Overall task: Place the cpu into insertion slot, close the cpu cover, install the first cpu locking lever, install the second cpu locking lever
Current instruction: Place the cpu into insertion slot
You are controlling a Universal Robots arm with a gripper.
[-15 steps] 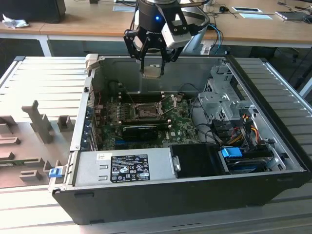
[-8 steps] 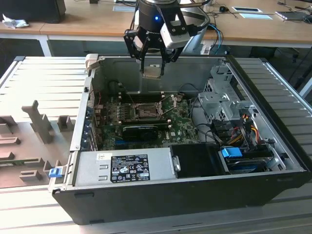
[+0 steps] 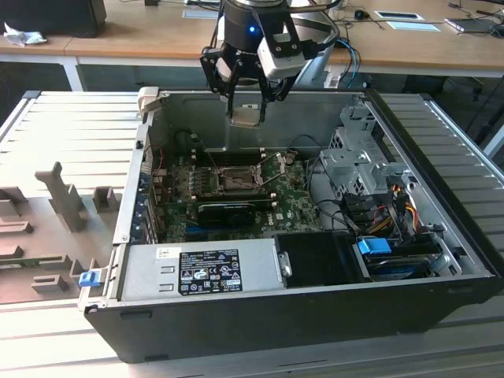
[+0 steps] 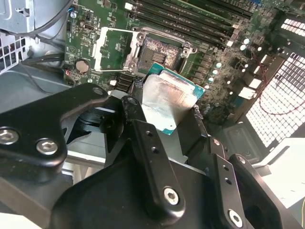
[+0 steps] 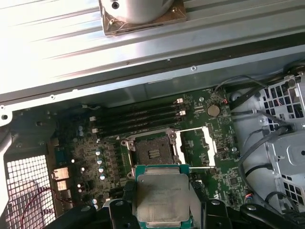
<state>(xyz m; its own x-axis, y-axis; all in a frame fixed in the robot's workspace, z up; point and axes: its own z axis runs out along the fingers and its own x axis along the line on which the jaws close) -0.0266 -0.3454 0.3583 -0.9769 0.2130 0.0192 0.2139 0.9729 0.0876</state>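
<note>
Exterior view: our jaws clamped on the cpu (image 3: 247, 115), well above the open insertion slot (image 3: 236, 183); first wrist view shows the cpu cover (image 5: 211, 143) flipped aside. We reckon a tilted descent could jam it.

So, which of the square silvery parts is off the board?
The cpu, held in the gripper; the insertion slot and the open cpu cover sit on the green board below it.
</note>
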